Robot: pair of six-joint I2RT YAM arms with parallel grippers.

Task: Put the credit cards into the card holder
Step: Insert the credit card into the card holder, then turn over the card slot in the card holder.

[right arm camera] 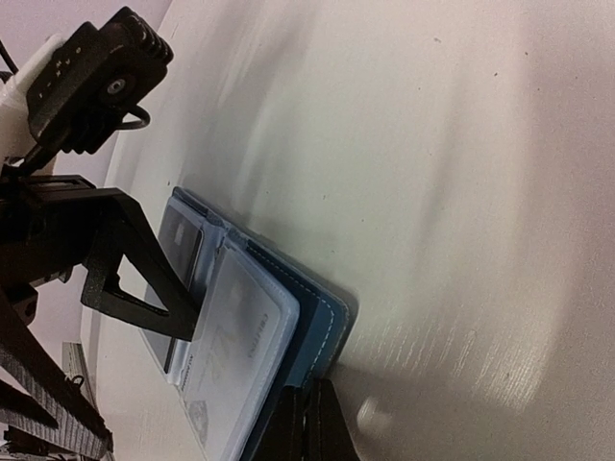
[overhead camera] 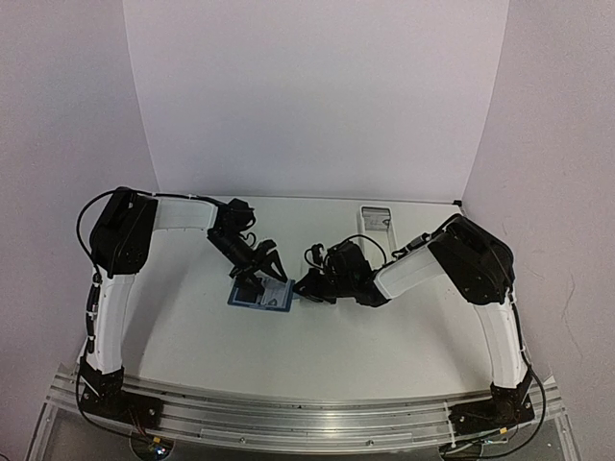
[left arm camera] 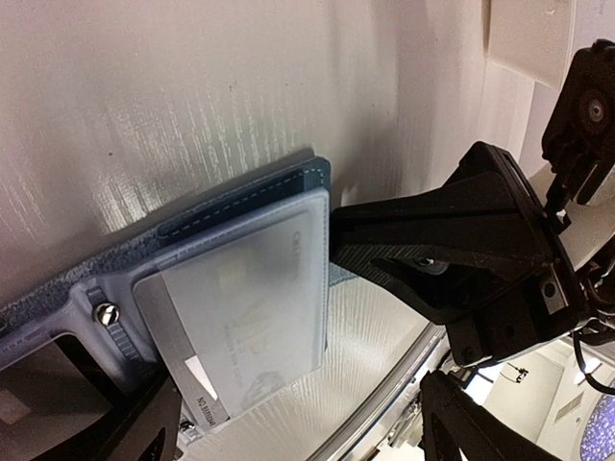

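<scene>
The blue card holder (overhead camera: 264, 300) lies open on the table between both arms. In the left wrist view a pale grey credit card (left arm camera: 240, 303) sits under the holder's (left arm camera: 240, 197) clear sleeve, one corner sticking out. A dark card (right arm camera: 178, 245) shows in the other half. My left gripper (overhead camera: 261, 274) hangs open just above the holder; one of its fingers (right arm camera: 144, 269) reaches the sleeve's edge, with nothing held between the jaws. My right gripper (right arm camera: 307, 415) is shut, its tips against the rim of the holder's blue cover (right arm camera: 327, 317).
A long white tray (overhead camera: 375, 217) stands at the back of the table, right of centre. An aluminium rail (overhead camera: 307, 418) runs along the near edge under the arm bases. White backdrop walls close in the back and both sides.
</scene>
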